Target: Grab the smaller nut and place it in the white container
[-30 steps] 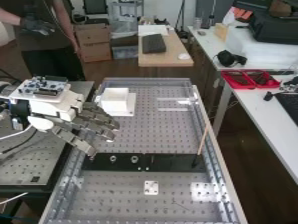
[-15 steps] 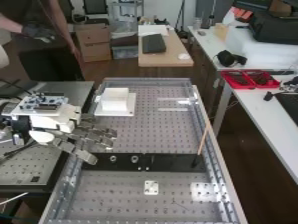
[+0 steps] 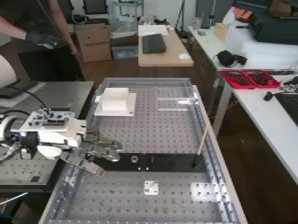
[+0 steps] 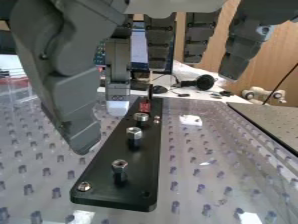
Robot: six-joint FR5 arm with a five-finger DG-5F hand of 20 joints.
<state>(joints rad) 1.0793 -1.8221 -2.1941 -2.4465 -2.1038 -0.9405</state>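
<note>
Sitting on black plate [image 4: 146,180], metal nuts [image 4: 134,132], near open-fingered hand [image 3: 98,151], untouched

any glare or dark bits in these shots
High view: a white patch, likely glare, on the near right part of the perforated top; wrist view: bright patches low on that top, small highlights on the nuts, hand in dark tones.

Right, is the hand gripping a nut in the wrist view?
No, the hand is open, and the nuts stand on the black plate.

Robot hand [image 3: 95,148] open, fngrs [image 4: 159,42] apart
</note>
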